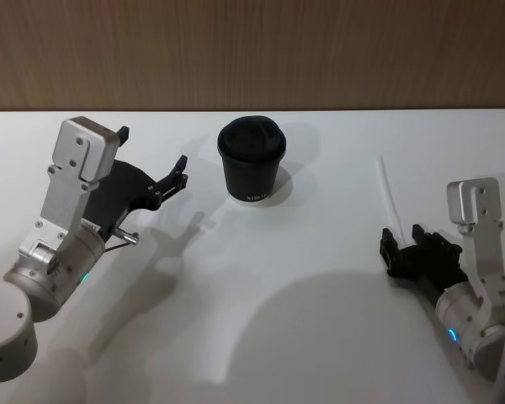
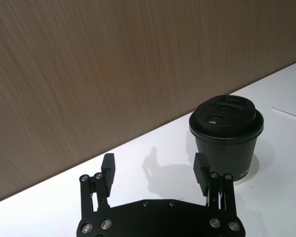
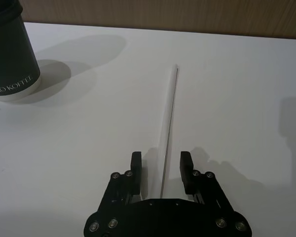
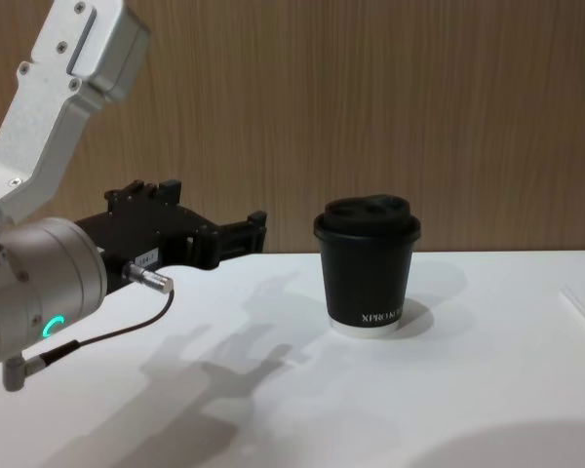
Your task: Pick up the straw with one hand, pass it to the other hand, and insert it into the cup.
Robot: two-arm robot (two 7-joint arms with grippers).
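Note:
The white straw point(image 1: 389, 189) lies flat on the table at the right, pointing away from me. My right gripper point(image 1: 402, 241) is low at its near end and open. In the right wrist view the straw point(image 3: 171, 113) runs between the two fingers of that gripper point(image 3: 161, 163) without touching either. The black lidded cup point(image 1: 251, 164) stands upright at the middle back of the table. My left gripper point(image 1: 151, 150) hovers left of the cup, open and holding nothing. Its wrist view shows the left gripper point(image 2: 155, 165) facing the wall, with the cup point(image 2: 227, 138) just beyond one finger.
A wood-panelled wall point(image 1: 252, 50) runs along the table's far edge. The white table point(image 1: 261, 295) spreads bare between the two arms. A thin black cable with a metal plug point(image 4: 146, 278) hangs off the left arm.

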